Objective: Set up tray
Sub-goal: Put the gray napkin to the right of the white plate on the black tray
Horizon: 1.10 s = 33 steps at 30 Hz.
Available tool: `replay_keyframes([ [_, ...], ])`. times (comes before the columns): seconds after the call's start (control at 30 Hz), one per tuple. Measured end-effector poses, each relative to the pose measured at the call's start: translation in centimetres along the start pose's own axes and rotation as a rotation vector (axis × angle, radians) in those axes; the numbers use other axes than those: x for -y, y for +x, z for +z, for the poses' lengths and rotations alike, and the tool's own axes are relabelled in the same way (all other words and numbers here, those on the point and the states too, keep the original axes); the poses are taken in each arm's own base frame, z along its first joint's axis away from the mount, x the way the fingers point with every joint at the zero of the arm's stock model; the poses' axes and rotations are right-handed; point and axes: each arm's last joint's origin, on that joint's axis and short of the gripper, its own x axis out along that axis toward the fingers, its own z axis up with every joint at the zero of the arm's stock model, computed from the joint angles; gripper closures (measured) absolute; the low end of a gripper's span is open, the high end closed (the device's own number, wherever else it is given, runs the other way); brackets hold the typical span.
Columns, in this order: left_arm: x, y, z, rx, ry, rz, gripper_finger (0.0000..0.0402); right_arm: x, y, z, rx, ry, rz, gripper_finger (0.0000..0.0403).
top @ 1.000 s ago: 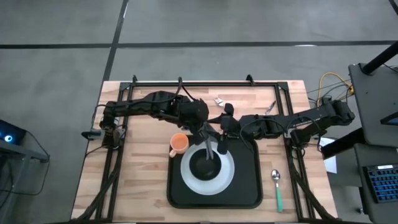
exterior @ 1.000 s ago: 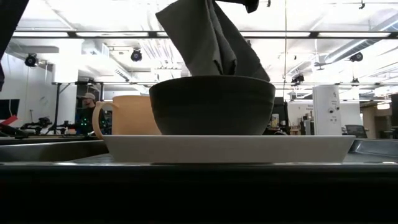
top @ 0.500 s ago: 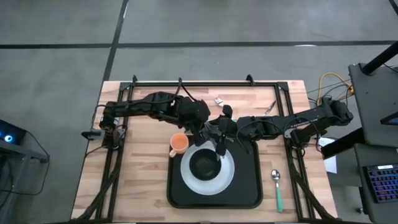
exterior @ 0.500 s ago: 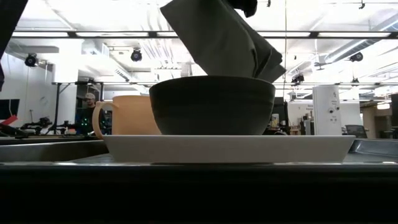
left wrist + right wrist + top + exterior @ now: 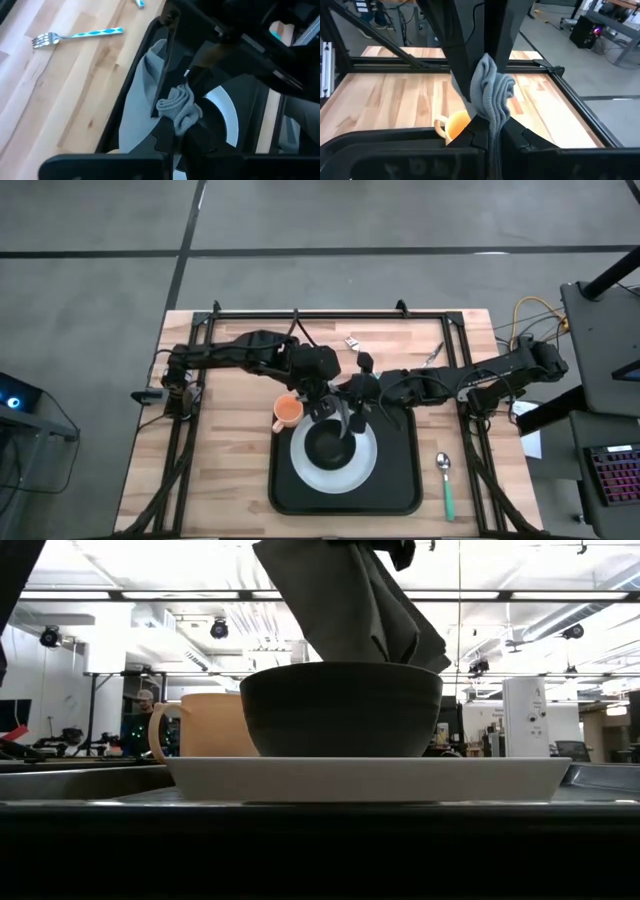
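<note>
Gripping grey cloth [image 5: 176, 111] in left gripper [image 5: 322, 406], clenched on one bunched edge | hung just above black bowl [image 5: 328, 445] on white plate [image 5: 335, 467], orange cup [image 5: 287, 411] beside | right gripper [image 5: 352, 408] clamped onto same cloth, meeting the left | tray [image 5: 400, 480] directly beneath both | advised: keep fabric taut, lift clear of bowl before moving sideways

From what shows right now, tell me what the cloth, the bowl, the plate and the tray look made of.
Cloth: grey knitted fabric, matte; ribbed weave and soft folds show.
Bowl: probably ceramic or stoneware, dark matte; thick, even wall.
Plate: probably white glazed ceramic or melamine; smooth, thick rim.
Tray: likely black plastic, matte; rounded moulded corners.
</note>
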Motion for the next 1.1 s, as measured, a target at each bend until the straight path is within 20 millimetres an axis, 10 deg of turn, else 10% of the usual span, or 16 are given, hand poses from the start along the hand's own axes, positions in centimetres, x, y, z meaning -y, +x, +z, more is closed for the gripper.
replay_keyframes([
  [0.57, -1.5, -10.4, -1.8, 0.206, 0.05, -0.108, 0.0343, -2.0, -10.0, -3.2, 0.028, 0.149, -0.092, 0.0394],
  [1.1, -2.0, -12.0, -3.3, 0.172, 0.067, -0.093, 0.0343, -14.5, -17.7, -11.3, 0.233, 0.52, -0.027, 0.0395],
])
